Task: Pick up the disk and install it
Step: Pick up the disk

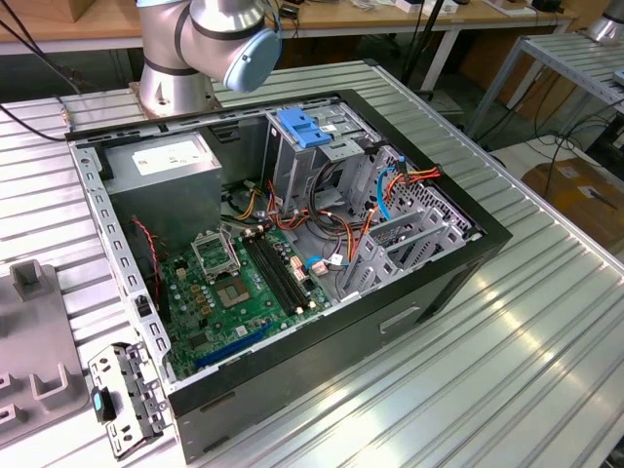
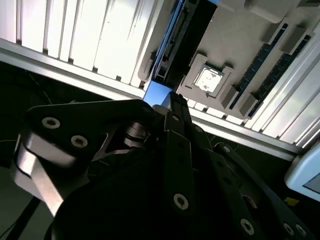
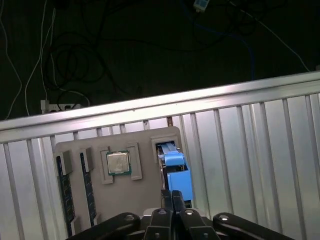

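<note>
Found the disk (image 3: 176, 172) seated in the grey tray (image 3: 120, 192) on the counter (image 3: 250, 150), not lifted. Noted the hand (image 3: 172, 194) clenched just at its blue frame; could not confirm a grasp. Judged installation into the case (image 1: 292, 390), exterior view centre, not begun.

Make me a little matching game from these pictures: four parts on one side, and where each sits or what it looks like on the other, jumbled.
Things:
1. disk
2. processor chip
3. motherboard
4. memory sticks

Descriptions:
A. green board lying inside the open computer case
B. silvery square in a recess of the grey tray
C. blue-framed, set in a slot of the tray
D. long dark strips in the tray's grooves

Pairs: 1-C, 2-B, 3-A, 4-D.
</note>
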Action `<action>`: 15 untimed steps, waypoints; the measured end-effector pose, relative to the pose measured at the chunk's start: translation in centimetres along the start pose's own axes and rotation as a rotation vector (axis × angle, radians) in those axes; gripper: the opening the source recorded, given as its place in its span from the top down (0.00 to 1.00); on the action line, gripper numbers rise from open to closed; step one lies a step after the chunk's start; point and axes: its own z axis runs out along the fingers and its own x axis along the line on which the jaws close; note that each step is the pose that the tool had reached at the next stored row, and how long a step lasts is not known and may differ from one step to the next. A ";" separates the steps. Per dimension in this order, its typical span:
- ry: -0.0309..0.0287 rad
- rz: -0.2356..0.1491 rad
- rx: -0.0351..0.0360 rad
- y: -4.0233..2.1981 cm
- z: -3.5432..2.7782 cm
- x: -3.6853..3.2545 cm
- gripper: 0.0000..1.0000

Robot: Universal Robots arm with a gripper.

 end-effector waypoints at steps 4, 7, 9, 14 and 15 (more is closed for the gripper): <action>-0.0005 -0.033 0.0001 0.14 0.18 -0.17 0.58; -0.0077 -0.078 -0.0006 0.28 0.53 -0.16 0.46; -0.0145 -0.092 -0.0013 0.43 0.71 -0.14 0.40; -0.0209 -0.111 -0.0022 0.67 1.35 -0.11 0.40; -0.0209 -0.112 -0.0022 0.69 1.67 -0.16 0.40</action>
